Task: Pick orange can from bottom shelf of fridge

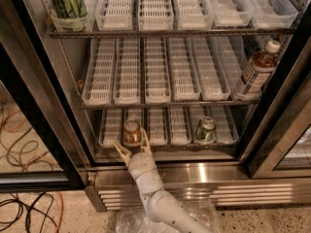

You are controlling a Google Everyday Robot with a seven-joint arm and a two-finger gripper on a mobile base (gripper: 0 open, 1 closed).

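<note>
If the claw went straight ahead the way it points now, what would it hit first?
Most likely the orange can on the bottom shelf. The claw, open, sits just below it in the picture and points at it. Nothing shows between them, though how far apart they are is unclear.

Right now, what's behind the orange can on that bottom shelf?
Behind the orange can only a short bare stretch of its white tray shows. Farther back is covered by the middle shelf. The gripper, open, sits just before the can.
</note>
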